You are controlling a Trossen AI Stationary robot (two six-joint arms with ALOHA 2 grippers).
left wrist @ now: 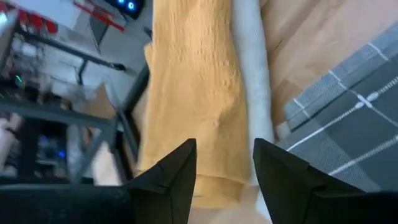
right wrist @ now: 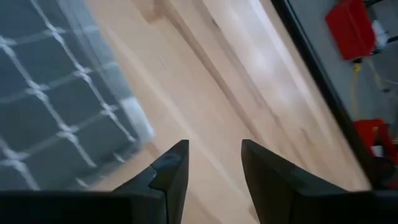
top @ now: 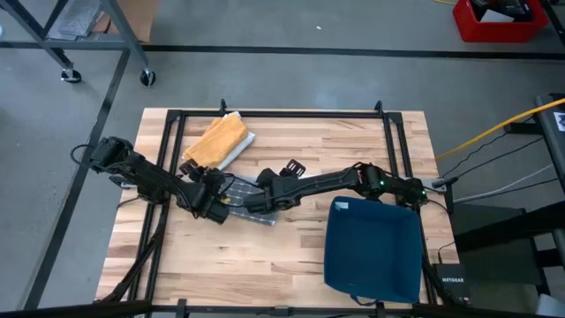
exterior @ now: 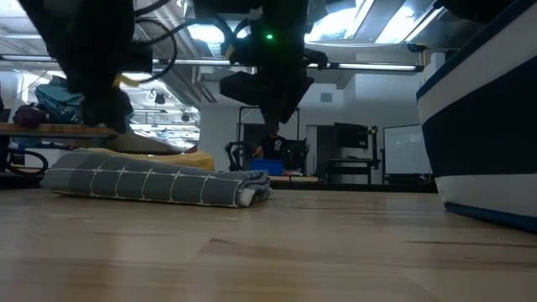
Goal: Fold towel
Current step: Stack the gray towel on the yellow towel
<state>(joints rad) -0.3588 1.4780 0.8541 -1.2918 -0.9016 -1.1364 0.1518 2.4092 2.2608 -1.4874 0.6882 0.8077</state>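
In the low view, bare wooden table (exterior: 268,252) lies nearest, and beyond it the grey checked towel (exterior: 159,183) lies folded flat near the middle. Above it hang the left gripper (left wrist: 224,171) and right gripper (right wrist: 214,168), jaws apart, holding nothing. Farther back sits a yellow cloth (top: 216,140), and close by at the right edge a blue bin (top: 371,252).

Blue bin (top: 375,252) blocking tbl's right-front.

Grey checked towel (exterior: 155,183), yellow cloth (top: 216,140)
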